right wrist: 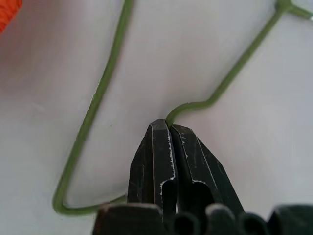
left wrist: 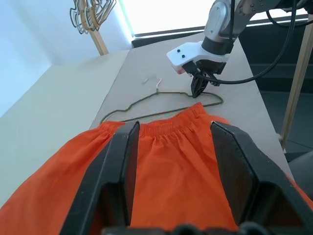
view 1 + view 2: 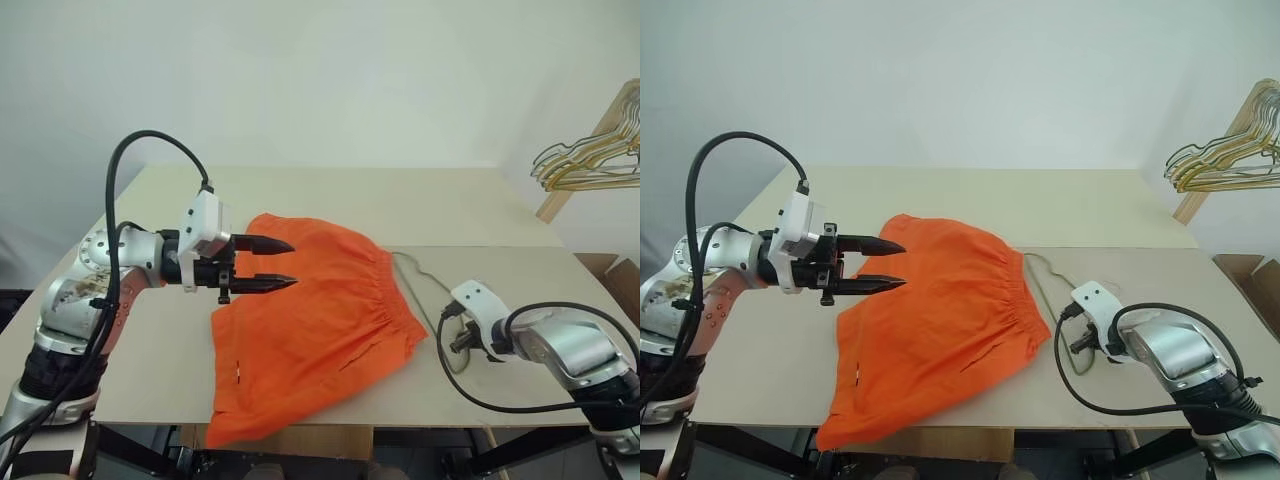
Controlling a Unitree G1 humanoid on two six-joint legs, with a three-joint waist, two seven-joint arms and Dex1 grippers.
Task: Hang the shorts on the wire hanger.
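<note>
Barely started: right end effector [image 1: 168,128] pinched shut on the thin olive-green wire hanger [image 1: 93,110], left end effector [image 3: 262,264] hovering half-open over the bright orange cloth shorts [image 3: 310,325], unhung on the table [image 3: 440,205].

Beige table [image 3: 330,205] bears orange shorts [image 3: 310,325] and wire hanger [image 2: 146,100].

Bare table [image 3: 420,200] behind shorts [image 3: 310,320]; hanger bunch [image 3: 590,165] far right
</note>
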